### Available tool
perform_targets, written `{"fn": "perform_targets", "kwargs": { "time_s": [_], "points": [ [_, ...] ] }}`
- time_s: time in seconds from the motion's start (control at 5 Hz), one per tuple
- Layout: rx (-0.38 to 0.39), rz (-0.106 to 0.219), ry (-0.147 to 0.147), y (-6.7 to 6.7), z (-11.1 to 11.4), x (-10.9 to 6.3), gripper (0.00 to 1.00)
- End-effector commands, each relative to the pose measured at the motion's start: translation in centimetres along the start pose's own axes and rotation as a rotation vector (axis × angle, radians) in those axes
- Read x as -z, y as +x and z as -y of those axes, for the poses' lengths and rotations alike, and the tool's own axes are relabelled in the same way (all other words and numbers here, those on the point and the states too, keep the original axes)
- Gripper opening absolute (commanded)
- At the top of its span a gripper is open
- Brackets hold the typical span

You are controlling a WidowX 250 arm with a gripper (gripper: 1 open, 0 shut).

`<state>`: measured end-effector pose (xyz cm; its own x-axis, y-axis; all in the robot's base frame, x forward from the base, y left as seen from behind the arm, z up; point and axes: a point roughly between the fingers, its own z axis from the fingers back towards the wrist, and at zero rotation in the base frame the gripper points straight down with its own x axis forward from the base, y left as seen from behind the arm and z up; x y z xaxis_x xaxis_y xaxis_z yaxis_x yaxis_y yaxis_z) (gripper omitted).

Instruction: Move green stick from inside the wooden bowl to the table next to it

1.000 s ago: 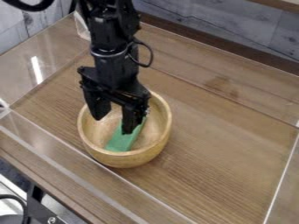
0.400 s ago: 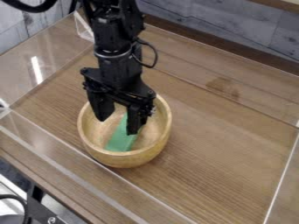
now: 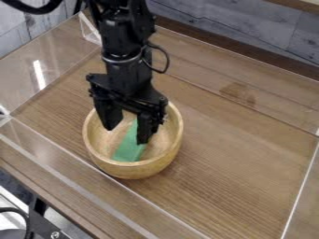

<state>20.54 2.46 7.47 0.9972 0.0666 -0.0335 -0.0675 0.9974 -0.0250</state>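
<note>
The wooden bowl (image 3: 159, 161), round and light tan, sits on the brown table (image 3: 237, 177) left of centre. Inside it lies the green stick (image 3: 131, 149), a flat bright-green bar slanting from the bowl's floor up toward the rim. My black gripper (image 3: 130, 128) hangs straight down over the bowl, open, with one finger (image 3: 110, 117) on the left and the other finger (image 3: 149, 128) on the right of the stick's upper end. The fingertips reach just inside the rim. The stick's upper end is partly hidden behind the fingers.
Clear acrylic walls (image 3: 149, 210) edge the tabletop on all sides. Bare wood-grain surface stretches to the right of the bowl (image 3: 249, 140) and behind it. A dark cable runs along the arm (image 3: 122, 28).
The gripper has shifted slightly to the right over the bowl since the earliest frame and then held still. The green stick has not moved.
</note>
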Motion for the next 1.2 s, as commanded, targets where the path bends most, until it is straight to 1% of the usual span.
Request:
{"fn": "perform_targets", "kwargs": {
  "time_s": [0.0,1.0],
  "points": [
    [0.000,0.049,0.005,0.50,0.13,-0.95,1.00],
    [-0.031,0.060,0.007,0.55,0.04,-0.96,1.00]
  ]
}}
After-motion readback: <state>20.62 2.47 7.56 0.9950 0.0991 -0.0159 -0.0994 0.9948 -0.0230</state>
